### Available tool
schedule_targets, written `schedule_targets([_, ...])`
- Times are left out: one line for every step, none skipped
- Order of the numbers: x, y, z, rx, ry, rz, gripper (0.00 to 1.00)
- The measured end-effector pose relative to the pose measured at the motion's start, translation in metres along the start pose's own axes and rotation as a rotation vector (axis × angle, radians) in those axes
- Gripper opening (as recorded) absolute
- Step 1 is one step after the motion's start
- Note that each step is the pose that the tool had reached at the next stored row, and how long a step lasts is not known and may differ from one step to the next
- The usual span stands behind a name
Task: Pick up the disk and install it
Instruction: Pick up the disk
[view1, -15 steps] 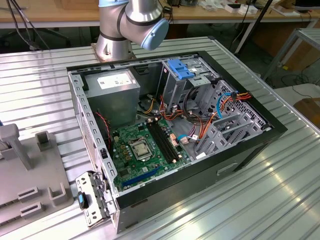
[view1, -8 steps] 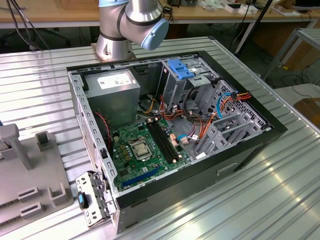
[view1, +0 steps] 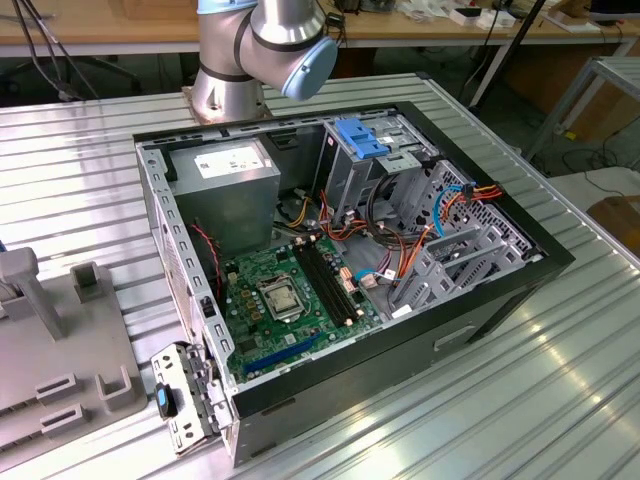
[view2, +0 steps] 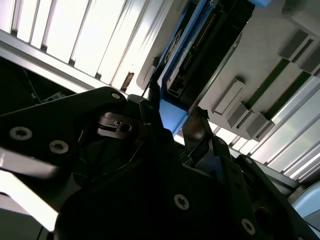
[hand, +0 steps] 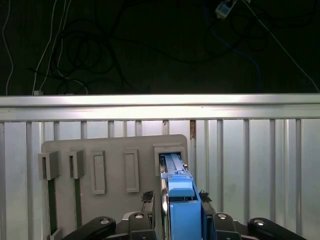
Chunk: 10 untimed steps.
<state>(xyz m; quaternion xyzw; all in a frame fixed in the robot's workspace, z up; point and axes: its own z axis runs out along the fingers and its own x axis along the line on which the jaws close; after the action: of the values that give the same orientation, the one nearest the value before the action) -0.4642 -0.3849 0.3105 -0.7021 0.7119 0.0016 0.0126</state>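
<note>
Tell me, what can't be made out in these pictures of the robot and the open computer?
- Exterior view: the arm is cut off by the top edge, so where it reaches stays unseen. The grey holder plate is cut off by the left edge.
- First wrist view: the disk runs off the picture's edge, so its full length is unseen.
- Second wrist view: the dark body of the gripper hides most of the disk.

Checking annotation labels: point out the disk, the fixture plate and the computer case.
disk (hand: 183, 210): first wrist view, blue carrier top.
fixture plate (hand: 114, 172): first wrist view, bare face between two slots.
computer case (view1: 350, 378): exterior view, black outer side wall.
</note>
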Motion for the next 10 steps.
schedule_targets([0.0000,0.0000,0.0000,0.0000,0.0000,0.000,0.46])
schedule_targets([0.0000,0.0000,-0.0001,0.0000,0.0000,0.000,0.44])
schedule_targets([0.0000,0.0000,-0.0001,-0.0002,0.0001,0.000,0.44])
schedule_targets([0.0000,0.0000,-0.0001,-0.0001,0.0000,0.000,0.37])
schedule_targets([0.0000,0.0000,-0.0001,-0.0001,0.0000,0.000,0.37])
schedule_targets([0.0000,0.0000,-0.0001,0.0000,0.0000,0.000,0.37])
schedule_targets([0.0000,0.0000,-0.0001,-0.0001,0.0000,0.000,0.37])
schedule_targets([0.0000,0.0000,-0.0001,0.0000,0.0000,0.000,0.37])
schedule_targets([0.0000,0.0000,-0.0002,0.0000,0.0000,0.000,0.37])
schedule_targets([0.0000,0.0000,-0.0003,-0.0001,0.0000,0.000,0.37])
